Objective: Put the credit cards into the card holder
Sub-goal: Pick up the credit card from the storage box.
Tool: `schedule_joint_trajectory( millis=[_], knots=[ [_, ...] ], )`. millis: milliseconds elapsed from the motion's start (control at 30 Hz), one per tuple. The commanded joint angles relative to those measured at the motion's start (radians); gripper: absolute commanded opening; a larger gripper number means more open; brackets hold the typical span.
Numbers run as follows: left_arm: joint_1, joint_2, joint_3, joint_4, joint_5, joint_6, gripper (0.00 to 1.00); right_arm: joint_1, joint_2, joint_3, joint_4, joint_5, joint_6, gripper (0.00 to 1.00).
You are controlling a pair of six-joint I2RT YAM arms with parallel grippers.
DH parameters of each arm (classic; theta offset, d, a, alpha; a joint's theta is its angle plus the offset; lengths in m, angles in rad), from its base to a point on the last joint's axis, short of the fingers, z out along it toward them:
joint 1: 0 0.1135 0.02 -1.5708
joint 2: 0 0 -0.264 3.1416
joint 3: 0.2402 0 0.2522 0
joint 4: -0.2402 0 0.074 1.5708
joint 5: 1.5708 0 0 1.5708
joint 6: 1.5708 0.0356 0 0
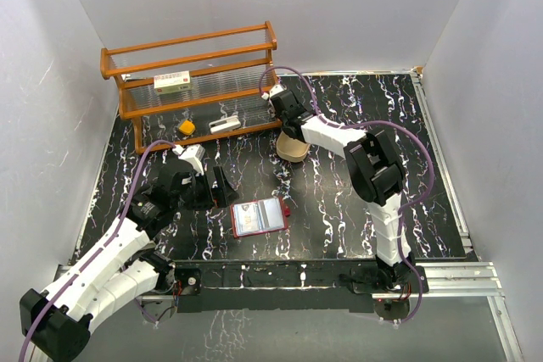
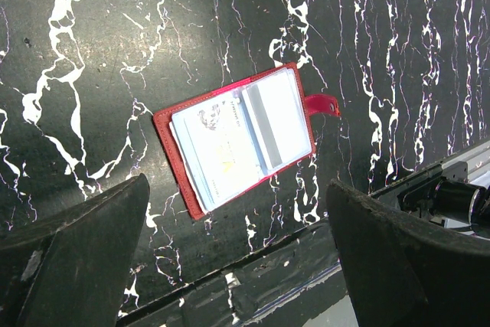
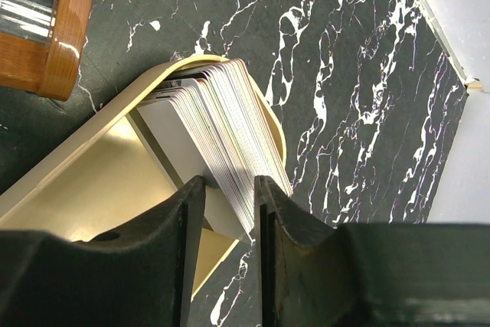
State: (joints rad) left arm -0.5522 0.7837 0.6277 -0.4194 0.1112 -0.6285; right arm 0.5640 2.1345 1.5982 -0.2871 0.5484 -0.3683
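The credit cards (image 3: 222, 112) stand on edge as a fanned pale stack in a tan oval tray (image 3: 99, 181). My right gripper (image 3: 228, 183) reaches down into the tray, its two fingers closed against either side of the stack. In the top view the right gripper (image 1: 293, 130) covers the cards above the tray (image 1: 294, 153). The card holder (image 1: 260, 217) lies open on the black table near the front edge, dark red with pale pockets. In the left wrist view the card holder (image 2: 237, 139) shows a card inside and its snap tab (image 2: 323, 103). My left gripper (image 2: 237, 189) hovers open just short of it.
A wooden rack (image 1: 195, 74) stands at the back left with a white red-labelled box (image 1: 172, 82) on it. A yellow object (image 1: 186, 128) and a small white object (image 1: 224, 125) lie at its foot. The rack's corner (image 3: 61, 28) is close beside the tray.
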Motion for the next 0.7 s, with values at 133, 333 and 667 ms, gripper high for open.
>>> schedule_joint_trajectory(
  millis=[133,333,667],
  knots=[
    [-0.003,-0.007,0.009,-0.002,-0.004,0.005,0.99,-0.009,-0.023,0.060,0.032,0.002,-0.019,0.24],
    [-0.004,-0.009,0.007,-0.001,-0.005,0.004,0.99,-0.010,-0.026,0.073,0.030,-0.001,-0.024,0.19],
    [-0.004,-0.011,0.003,-0.001,-0.011,-0.002,0.99,-0.011,-0.043,0.083,0.008,-0.017,-0.027,0.09]
  ],
)
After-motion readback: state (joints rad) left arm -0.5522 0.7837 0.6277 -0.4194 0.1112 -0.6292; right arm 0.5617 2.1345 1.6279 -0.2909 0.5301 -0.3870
